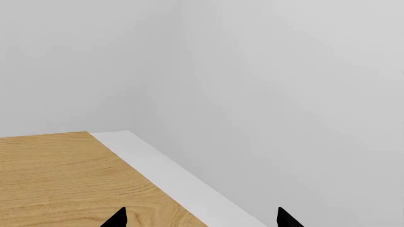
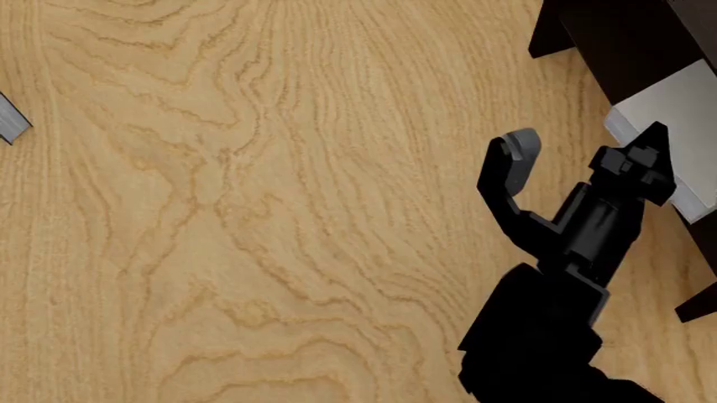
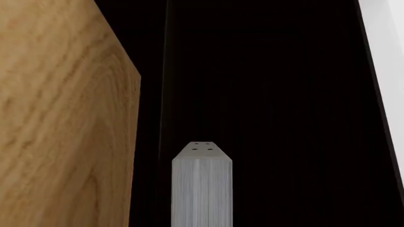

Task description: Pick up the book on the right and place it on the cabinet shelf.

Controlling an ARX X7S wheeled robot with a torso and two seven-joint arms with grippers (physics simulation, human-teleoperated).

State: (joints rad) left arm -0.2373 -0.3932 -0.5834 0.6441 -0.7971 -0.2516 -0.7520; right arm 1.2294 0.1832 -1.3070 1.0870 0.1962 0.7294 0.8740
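Head view shows the right tool [image 2: 583,143] with fingers closed beside the book [image 2: 672,126] at the cabinet [image 2: 627,42]; a sideways bump may knock the book off the shelf.

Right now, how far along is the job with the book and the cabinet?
Nearly done, it seems: the pale book lies in the dark cabinet, with one end sticking out. In hand: nothing. The right gripper is shut beside the book, and the left gripper is open. Left: perhaps push the book deeper, then draw the arm away.
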